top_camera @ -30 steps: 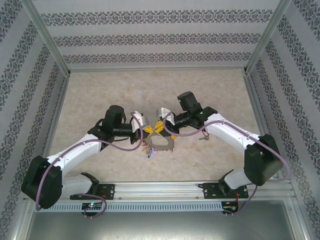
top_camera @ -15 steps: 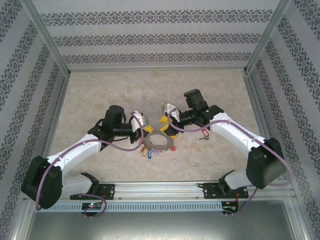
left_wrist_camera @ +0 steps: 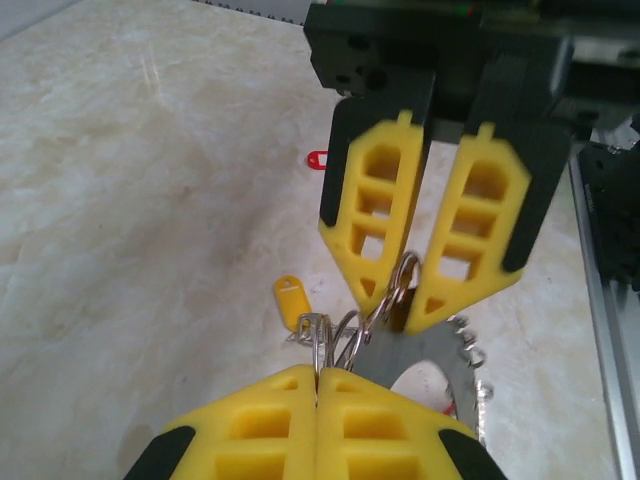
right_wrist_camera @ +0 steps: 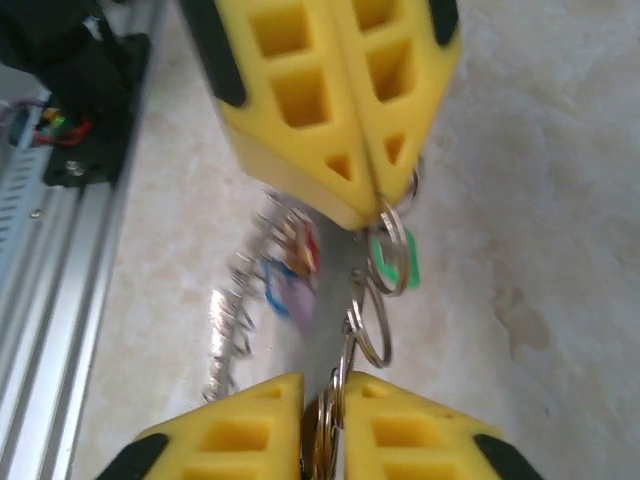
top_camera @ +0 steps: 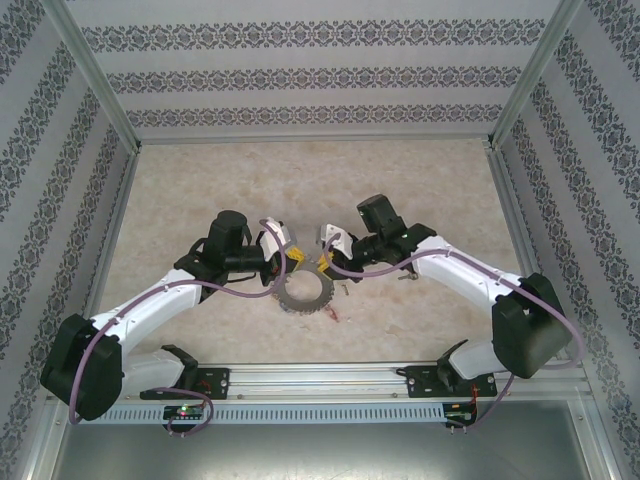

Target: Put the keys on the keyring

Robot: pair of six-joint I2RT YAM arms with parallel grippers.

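Keyring (left_wrist_camera: 445, 350) (tags (right_wrist_camera: 395, 262) blurred), left fingers (left_wrist_camera: 250, 430) pinching

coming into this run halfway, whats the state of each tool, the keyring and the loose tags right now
left tool, shut on the edge of the keyring
right tool, closing on that same edge, facing the left tool
keyring, pinched at one edge by the left tool
red tag, loose on the table, apart from the keyring
yellow tag, on the table by the left tool; attached or not, cannot tell
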